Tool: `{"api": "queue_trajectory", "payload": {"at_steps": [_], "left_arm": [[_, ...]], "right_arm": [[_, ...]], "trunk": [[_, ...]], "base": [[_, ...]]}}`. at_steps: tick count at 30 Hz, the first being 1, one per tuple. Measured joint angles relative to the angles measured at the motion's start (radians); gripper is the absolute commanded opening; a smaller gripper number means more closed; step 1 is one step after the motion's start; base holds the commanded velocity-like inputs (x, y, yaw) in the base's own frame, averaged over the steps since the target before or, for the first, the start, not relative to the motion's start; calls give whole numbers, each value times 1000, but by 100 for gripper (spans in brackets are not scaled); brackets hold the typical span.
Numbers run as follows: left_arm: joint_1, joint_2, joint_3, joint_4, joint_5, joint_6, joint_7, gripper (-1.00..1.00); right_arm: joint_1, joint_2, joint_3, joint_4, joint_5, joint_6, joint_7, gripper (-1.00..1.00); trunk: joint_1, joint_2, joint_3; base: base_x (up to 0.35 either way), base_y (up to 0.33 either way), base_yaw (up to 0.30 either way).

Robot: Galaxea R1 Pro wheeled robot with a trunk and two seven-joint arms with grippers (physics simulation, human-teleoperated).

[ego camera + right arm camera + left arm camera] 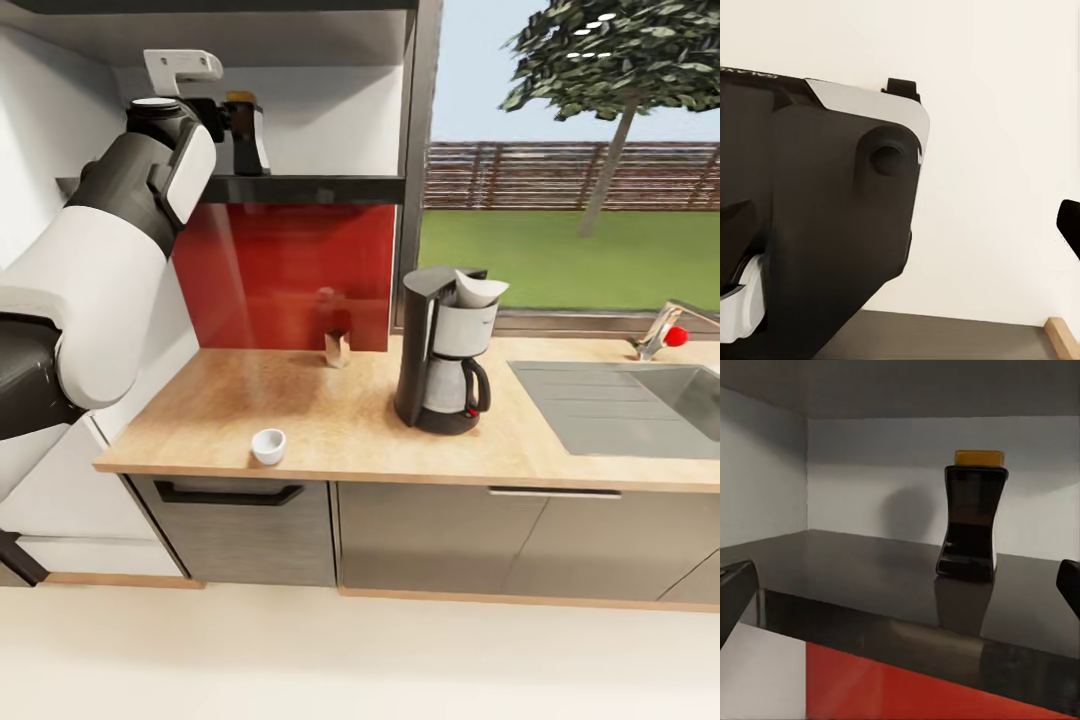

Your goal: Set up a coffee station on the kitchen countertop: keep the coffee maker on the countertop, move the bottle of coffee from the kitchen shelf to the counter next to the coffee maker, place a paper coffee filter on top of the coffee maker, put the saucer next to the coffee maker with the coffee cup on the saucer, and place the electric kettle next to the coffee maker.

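The bottle of coffee (pixel 246 132) (pixel 973 521), black with a golden cap, stands upright on the dark kitchen shelf (pixel 300 188) (pixel 870 577). My left gripper (pixel 208 112) (pixel 900 592) is raised to shelf height just in front of the bottle, open and apart from it. On the countertop (pixel 340 420) stands the coffee maker (pixel 443 350), with a white paper coffee filter (pixel 480 290) on top. The white coffee cup (pixel 268 445) sits near the counter's front edge. My right gripper (pixel 900 232) is open beside my own dark body. The saucer and electric kettle are out of view.
A small brown packet (pixel 337 348) stands against the red backsplash (pixel 285 275). At the right of the counter lie a steel sink (pixel 630 405) and a tap (pixel 662 332). A white wall closes the shelf's left end. Grey cabinet fronts (pixel 430 540) run below.
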Motion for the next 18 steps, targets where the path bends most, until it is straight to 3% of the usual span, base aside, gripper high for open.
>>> {"api": "queue_trajectory", "payload": {"at_steps": [10, 18], "left_arm": [[0, -2, -2, 0, 1, 1, 0, 100], [0, -2, -2, 0, 2, -6, -1, 100]], "right_arm": [[0, -5, 0, 0, 0, 0, 0, 100], [0, -7, -1, 0, 0, 0, 0, 100]], "trunk": [[0, 0, 0], [1, 0, 0]], "base": [[326, 0, 0], [71, 0, 0]]}}
